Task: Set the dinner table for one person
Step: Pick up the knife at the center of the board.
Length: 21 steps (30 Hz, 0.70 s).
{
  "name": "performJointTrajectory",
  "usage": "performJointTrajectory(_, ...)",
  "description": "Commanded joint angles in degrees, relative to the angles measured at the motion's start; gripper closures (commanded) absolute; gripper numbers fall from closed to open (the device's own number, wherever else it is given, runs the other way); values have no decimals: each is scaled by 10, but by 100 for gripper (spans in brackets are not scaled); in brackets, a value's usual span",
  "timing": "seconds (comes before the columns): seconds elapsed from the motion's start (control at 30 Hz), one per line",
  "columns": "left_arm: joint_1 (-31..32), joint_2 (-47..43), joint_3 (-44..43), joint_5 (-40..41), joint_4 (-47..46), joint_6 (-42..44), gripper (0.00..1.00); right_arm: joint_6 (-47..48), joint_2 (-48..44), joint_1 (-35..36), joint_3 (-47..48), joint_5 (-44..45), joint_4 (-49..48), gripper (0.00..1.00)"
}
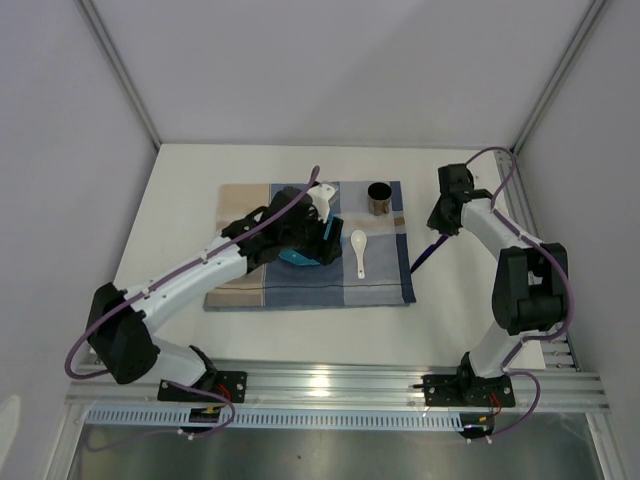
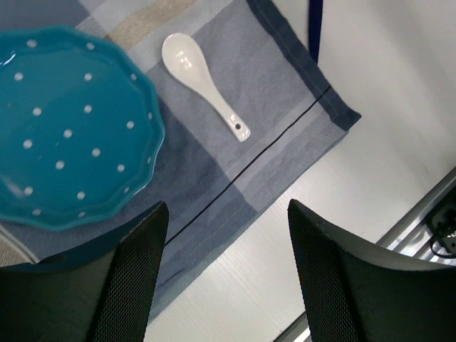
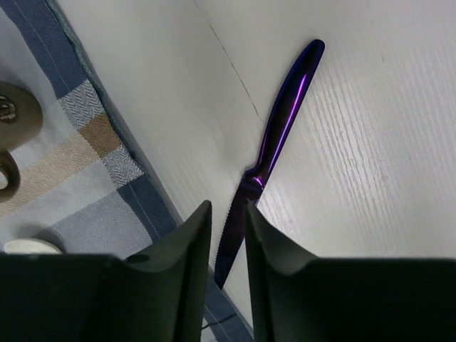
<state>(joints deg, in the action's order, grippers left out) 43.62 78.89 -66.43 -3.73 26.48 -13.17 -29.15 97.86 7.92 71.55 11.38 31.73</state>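
Note:
On the dinner table lies a blue-and-beige checked placemat. A teal dotted plate sits on it, mostly hidden under my left gripper. In the left wrist view the plate is at the left and a white spoon lies to its right; my left gripper is open and empty above the mat's edge. The spoon and a dark cup are on the mat. A purple knife lies flat on the table beside the mat. My right gripper hovers above it, jaws narrowly apart, holding nothing.
In the top view the knife lies just right of the placemat, its tip at the mat's edge. White walls enclose the table at the left, back and right. The aluminium rail with both arm bases runs along the near edge.

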Motion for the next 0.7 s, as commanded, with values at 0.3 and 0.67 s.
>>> performJointTrajectory(0.3,7,204,-142,-65,-70,2,28,-27,75,-16,-2,22,-12,55)
performJointTrajectory(0.67,9,254,-175,-66,-78,2,28,-32,123,-14,11,29,-3,61)
